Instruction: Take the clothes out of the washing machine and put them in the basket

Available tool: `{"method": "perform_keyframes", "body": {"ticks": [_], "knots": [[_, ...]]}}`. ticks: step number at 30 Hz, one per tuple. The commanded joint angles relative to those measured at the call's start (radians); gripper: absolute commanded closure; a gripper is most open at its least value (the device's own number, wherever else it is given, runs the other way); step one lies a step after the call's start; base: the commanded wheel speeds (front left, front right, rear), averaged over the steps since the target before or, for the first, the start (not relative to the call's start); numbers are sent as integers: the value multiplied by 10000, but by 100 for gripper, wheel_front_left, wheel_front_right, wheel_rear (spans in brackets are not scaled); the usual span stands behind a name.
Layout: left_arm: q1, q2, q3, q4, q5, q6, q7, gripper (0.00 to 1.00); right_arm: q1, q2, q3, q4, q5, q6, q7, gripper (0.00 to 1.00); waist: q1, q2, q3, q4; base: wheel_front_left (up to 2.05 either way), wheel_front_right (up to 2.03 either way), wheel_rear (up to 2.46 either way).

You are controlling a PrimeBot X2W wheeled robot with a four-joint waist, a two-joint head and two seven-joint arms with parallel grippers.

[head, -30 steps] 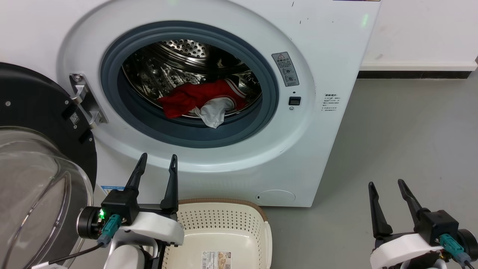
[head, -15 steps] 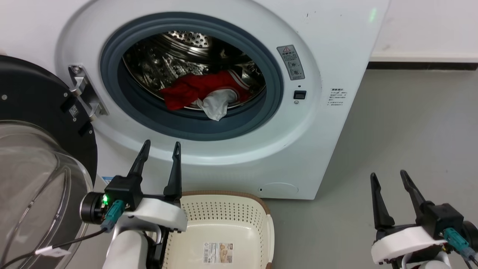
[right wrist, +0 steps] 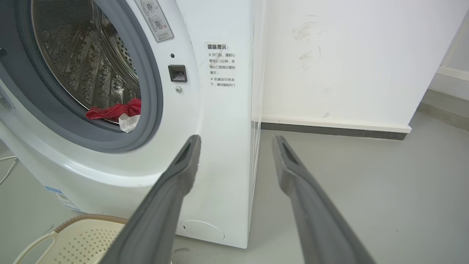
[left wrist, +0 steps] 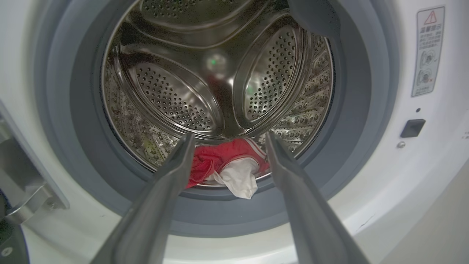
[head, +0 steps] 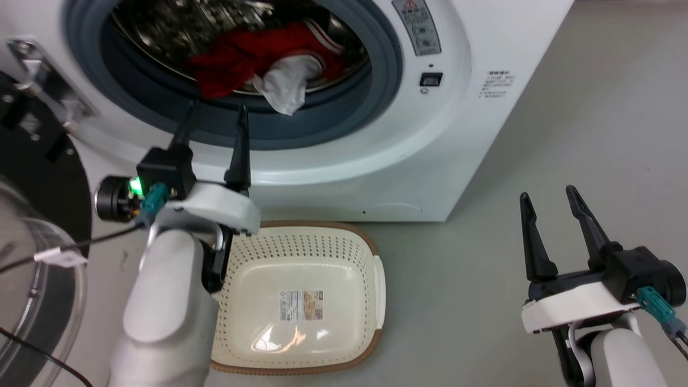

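Grey floor (head: 484,242), white washing machine (head: 462,134), glass door (head: 32,322) swung open at left: left arm closing on the load, nothing picked yet
Head camera has dipped since a second ago, so the whole shot shifted. Against the machine, though, the left gripper (head: 217,107) has risen from the white front panel onto the lower grey ring (head: 333,129), fingers spread and empty, tips just under the clothes (head: 242,54), so I judge the reach nearly done, grasp next. Clothes sit at the drum's (left wrist: 172,91) front lip, red bundle's long axis running left-right across the opening, white piece (head: 285,88) hanging down over the lip onto the ring. Basket (head: 301,247) on the floor below the opening holds nothing. Right gripper (head: 547,193) far right over the floor, fingers apart, empty
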Motion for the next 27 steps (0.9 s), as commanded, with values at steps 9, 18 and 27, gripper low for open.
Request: {"method": "perform_keyframes", "body": {"ticks": [9, 18, 27], "knots": [[-3341, 1097, 37, 2541, 470, -97, 37, 0, -1128, -8, 718, -238, 591, -7, -21, 0, -1, -1, 2241, -1418, 0, 0, 0], [-6070, 2183, -216, 4389, 852, -195, 1206, 0, -1985, -3, 1180, -284, 1183, -7, -21, 0, -1, -1, 3668, -2297, 0, 0, 0], [-8276, 3013, -723, 5865, 1186, -439, 3336, 0, -2422, -2, 1620, -136, 1836, -7, -21, 0, -1, -1, 4353, -2924, 0, 0, 0]]}}
